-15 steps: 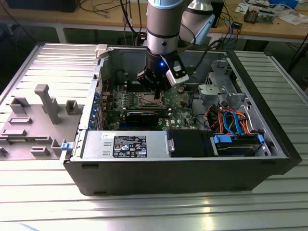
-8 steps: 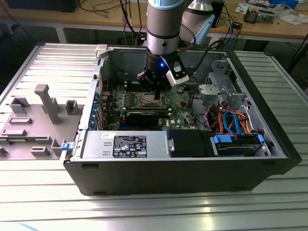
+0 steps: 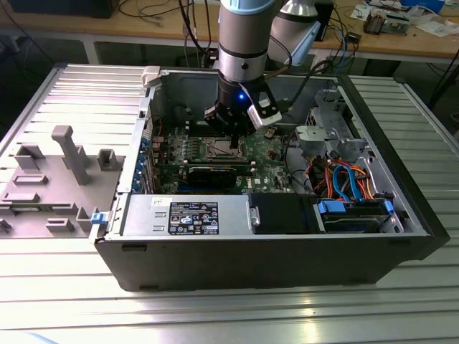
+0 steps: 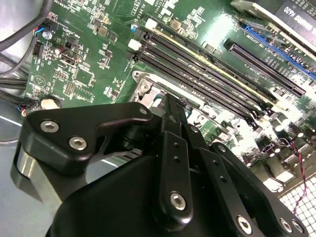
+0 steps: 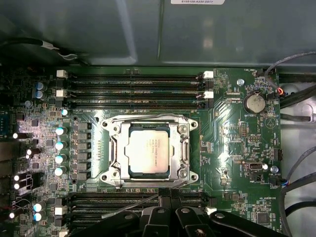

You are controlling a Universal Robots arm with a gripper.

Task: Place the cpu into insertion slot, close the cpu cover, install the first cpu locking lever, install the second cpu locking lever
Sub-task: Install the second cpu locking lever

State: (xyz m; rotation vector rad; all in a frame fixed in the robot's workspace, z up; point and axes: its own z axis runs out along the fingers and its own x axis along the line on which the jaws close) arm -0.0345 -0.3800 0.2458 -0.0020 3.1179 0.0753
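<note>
jaws: seen drawn together, nothing gripped between them.
gripper (image 5: 165,197): held at the insertion slot (image 5: 149,150) edge, near a thin lever (image 5: 129,206).
cpu (image 5: 148,152): seated in the insertion slot.
cpu cover (image 5: 184,150): lowered around it.
handling: judged light, rigid, fragile; best taken by edges.

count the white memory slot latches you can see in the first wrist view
7: two at one end of the slot bank beyond the cpu cover, at and; two at its other end, and; three by the claw-side bank. The claw may hide more.
</note>
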